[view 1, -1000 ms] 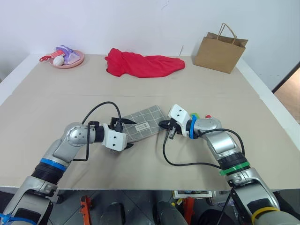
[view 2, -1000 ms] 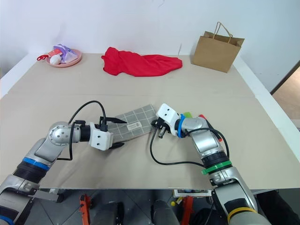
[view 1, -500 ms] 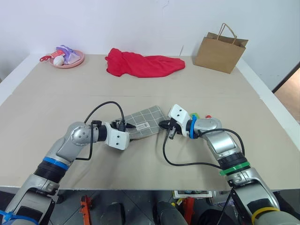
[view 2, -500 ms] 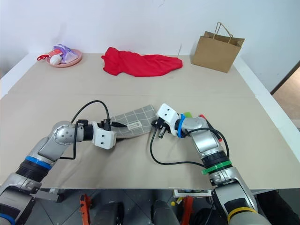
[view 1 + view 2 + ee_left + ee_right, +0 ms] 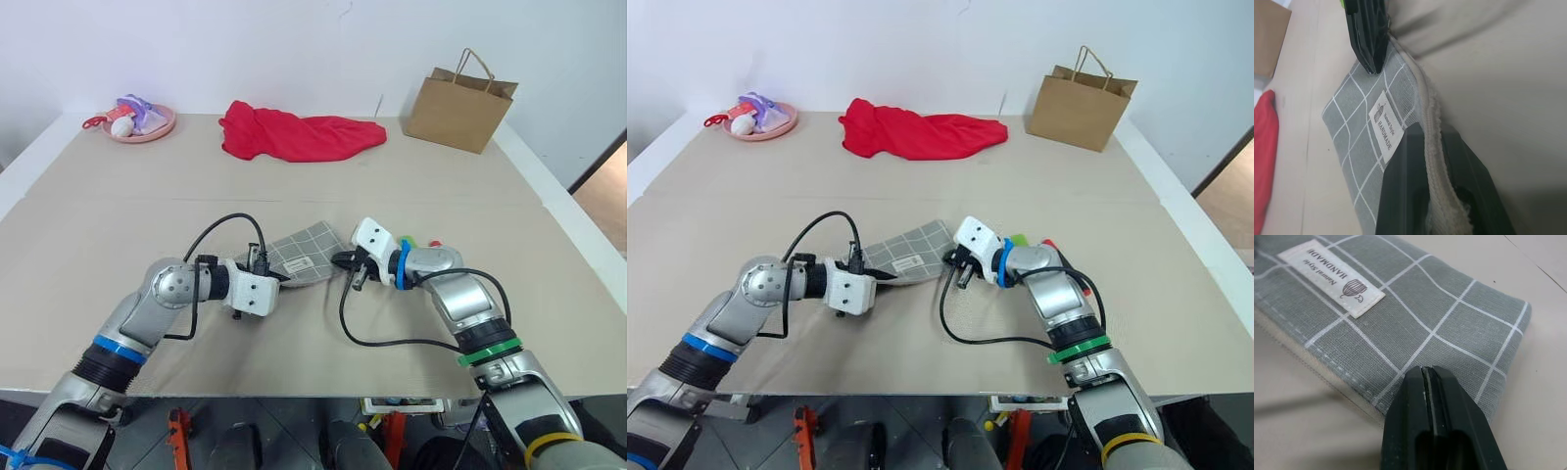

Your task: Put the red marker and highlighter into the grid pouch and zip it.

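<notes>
The grid pouch (image 5: 306, 250) lies flat on the table between my two grippers, its white label (image 5: 1385, 125) facing up. My left gripper (image 5: 1429, 128) is shut on the pouch's cream zipper edge, one finger on each side of it. At the pouch's other end sits my right gripper (image 5: 1425, 368), its fingers pressed together and the tips resting on the grey fabric near the edge; I cannot tell whether they pinch it. The highlighter (image 5: 409, 240) and the red marker (image 5: 436, 245) lie on the table just behind my right wrist, mostly hidden by it.
A red cloth (image 5: 299, 132) lies at the back middle of the table. A brown paper bag (image 5: 458, 106) stands at the back right. A pink plate (image 5: 145, 125) with small items sits at the back left.
My left gripper was open beside the pouch, then moved onto its zipper edge and closed on it. The right arm has stayed in place.
</notes>
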`<act>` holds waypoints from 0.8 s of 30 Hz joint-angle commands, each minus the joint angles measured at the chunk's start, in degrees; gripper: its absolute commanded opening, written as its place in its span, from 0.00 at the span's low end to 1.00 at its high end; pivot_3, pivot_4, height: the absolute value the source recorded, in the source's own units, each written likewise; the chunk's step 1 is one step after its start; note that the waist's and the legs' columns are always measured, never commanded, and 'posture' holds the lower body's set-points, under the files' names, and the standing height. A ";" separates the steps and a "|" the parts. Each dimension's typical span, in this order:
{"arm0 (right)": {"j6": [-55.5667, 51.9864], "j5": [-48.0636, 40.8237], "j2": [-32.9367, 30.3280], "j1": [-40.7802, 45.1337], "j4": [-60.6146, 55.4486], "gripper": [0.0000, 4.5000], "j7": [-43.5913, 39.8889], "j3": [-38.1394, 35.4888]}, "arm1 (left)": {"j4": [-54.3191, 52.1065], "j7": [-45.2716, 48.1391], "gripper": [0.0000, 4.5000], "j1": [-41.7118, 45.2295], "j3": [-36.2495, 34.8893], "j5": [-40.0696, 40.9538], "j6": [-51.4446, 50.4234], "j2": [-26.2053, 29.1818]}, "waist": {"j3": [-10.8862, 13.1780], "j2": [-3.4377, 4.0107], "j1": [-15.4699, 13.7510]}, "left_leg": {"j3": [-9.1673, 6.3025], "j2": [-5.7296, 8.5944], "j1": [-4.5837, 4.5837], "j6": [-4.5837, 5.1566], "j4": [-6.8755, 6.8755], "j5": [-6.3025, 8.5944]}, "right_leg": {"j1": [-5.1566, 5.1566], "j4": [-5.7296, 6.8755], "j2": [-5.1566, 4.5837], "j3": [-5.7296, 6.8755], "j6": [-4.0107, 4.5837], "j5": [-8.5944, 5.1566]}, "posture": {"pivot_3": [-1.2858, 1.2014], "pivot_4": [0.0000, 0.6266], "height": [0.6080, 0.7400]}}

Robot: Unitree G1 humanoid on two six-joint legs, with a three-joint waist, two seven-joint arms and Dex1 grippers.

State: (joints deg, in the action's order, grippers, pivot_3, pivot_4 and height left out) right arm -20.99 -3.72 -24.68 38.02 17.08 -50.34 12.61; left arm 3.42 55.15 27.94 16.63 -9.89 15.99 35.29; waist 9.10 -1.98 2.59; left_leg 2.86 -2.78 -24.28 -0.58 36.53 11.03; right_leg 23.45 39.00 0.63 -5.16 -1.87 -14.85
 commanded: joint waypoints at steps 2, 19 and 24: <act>-6.53 -8.18 1.35 0.27 -4.98 0.50 -2.35 -5.56 | -4.22 -0.20 0.00 -0.42 -4.75 8.33 -8.48 -1.54 | 0.01 0.01 0.01 | -0.01 -0.01 -0.01 0.00 0.00 0.00 | 0.01 0.00 0.00 0.01 0.00 0.00 | 0.52 0.24 1.00; -14.51 -19.99 -7.41 -1.28 -15.00 1.00 -0.41 -15.37 | -10.41 -7.51 0.00 0.74 -14.55 27.82 -39.06 -8.62 | 0.04 0.04 0.15 | -0.35 0.04 -0.07 0.00 -0.02 0.00 | -0.03 -0.02 0.04 0.22 -0.32 -0.24 | 0.52 0.24 1.00; -10.75 -15.67 -5.07 -0.18 -9.53 1.00 3.56 -13.02 | -10.80 -7.62 0.00 0.62 -14.49 28.43 -39.64 -8.14 | 0.05 0.05 0.15 | -0.34 0.05 -0.07 -0.03 -0.02 -0.01 | -0.02 -0.01 0.04 0.19 -0.31 -0.23 | 0.52 0.24 1.00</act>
State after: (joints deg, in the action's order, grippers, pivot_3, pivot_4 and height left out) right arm -33.73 -20.32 -29.93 36.21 7.28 -47.59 -0.19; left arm -5.10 47.71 27.55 3.59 17.81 -23.77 26.51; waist 9.15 -1.93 2.73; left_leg 2.52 -2.72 -24.35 -0.61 36.51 11.02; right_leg 23.43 38.99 0.67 -4.97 -2.18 -15.08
